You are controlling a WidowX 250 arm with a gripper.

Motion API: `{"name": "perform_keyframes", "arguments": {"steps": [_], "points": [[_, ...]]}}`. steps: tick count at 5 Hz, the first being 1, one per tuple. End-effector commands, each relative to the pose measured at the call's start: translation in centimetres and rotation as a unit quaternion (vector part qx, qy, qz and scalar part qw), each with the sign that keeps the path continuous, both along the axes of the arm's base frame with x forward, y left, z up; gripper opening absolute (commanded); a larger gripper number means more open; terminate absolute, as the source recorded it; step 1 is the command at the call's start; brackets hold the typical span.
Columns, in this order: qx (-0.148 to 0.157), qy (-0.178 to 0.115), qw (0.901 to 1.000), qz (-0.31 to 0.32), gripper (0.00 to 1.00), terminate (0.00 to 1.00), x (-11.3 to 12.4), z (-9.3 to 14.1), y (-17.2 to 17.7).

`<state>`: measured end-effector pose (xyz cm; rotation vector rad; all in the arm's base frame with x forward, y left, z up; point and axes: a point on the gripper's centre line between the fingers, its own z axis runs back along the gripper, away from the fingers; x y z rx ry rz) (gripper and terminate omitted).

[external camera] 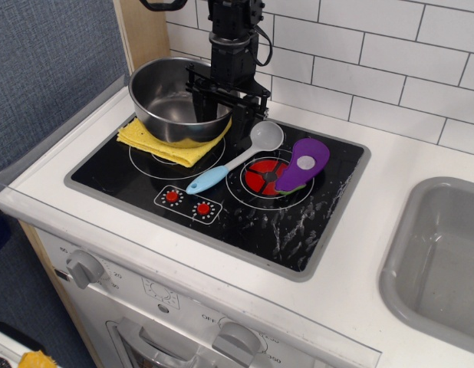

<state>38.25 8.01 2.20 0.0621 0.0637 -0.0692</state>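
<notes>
My black gripper (225, 115) has come down at the right rim of the steel bowl (166, 98). One finger (200, 103) is inside the bowl, and the other is outside, over the hob. The jaws stand apart, astride the rim, and I cannot see whether they press on it. The bowl rests on a yellow cloth (156, 142) on the back left burner and looks slightly tipped. Just right of the gripper lies a spoon (235, 157) with a grey bowl and a blue handle. A purple eggplant toy (304, 164) lies on the red burner.
The black hob (298, 222) sits in a white counter. A white tiled wall runs behind it, and a wooden post (145, 34) stands at the back left. A grey sink (444, 253) is at the right. Oven knobs (85, 268) line the front.
</notes>
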Motion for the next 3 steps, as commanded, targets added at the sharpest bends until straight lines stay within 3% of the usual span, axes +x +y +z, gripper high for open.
{"name": "perform_keyframes", "arguments": {"steps": [1, 3], "points": [[0.016, -0.049, 0.9987, -0.001, 0.0, 0.0, -0.2, 3.9, 0.2], [0.033, -0.085, 0.9959, -0.006, 0.0, 0.0, -0.9, 7.8, 0.1]]}}
